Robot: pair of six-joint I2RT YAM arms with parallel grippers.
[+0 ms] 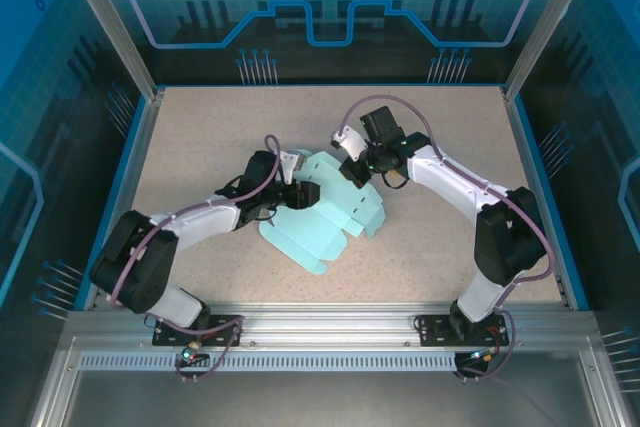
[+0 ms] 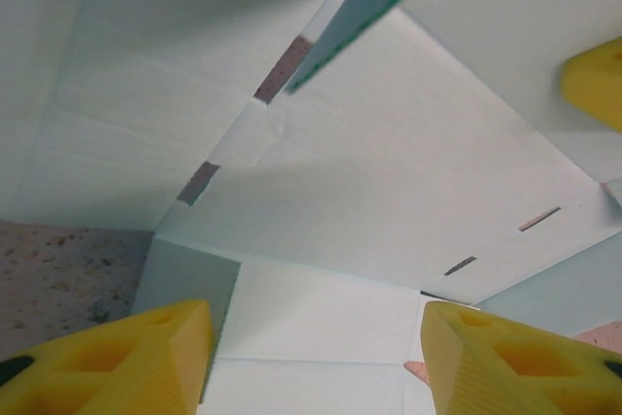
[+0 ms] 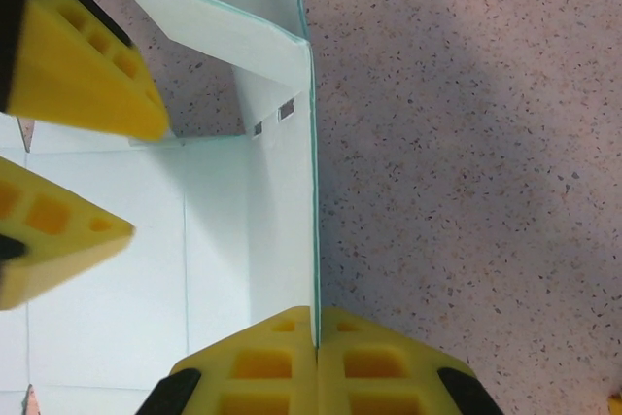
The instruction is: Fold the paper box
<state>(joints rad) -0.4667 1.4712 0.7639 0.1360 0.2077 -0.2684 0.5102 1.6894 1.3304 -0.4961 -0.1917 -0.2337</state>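
- Top external view: the paper box [image 1: 322, 225] lay partly folded at the centre of the frame on the speckled surface [image 1: 200, 137]. The left end effector [image 1: 300, 193] was over its left part and the right end effector [image 1: 352, 167] at its upper right edge. With both arms crowding one small sheet, the step called for slow moves, one arm leading at a time.
- Left wrist view: the left end effector [image 2: 316, 337] stood with its fingers apart at the bottom of the frame, gripping nothing. Pale card with creases and slots lay between and beyond them. It would do best to press the base flat close to a crease, giving the other arm a firm hinge.
- Right wrist view: the right end effector [image 3: 316, 332], at the bottom of the frame, was pinched together on the edge of an upright panel [image 3: 282, 221] of the box. That panel should probably be swung about its crease without tugging, since thin card likely buckles or slips.
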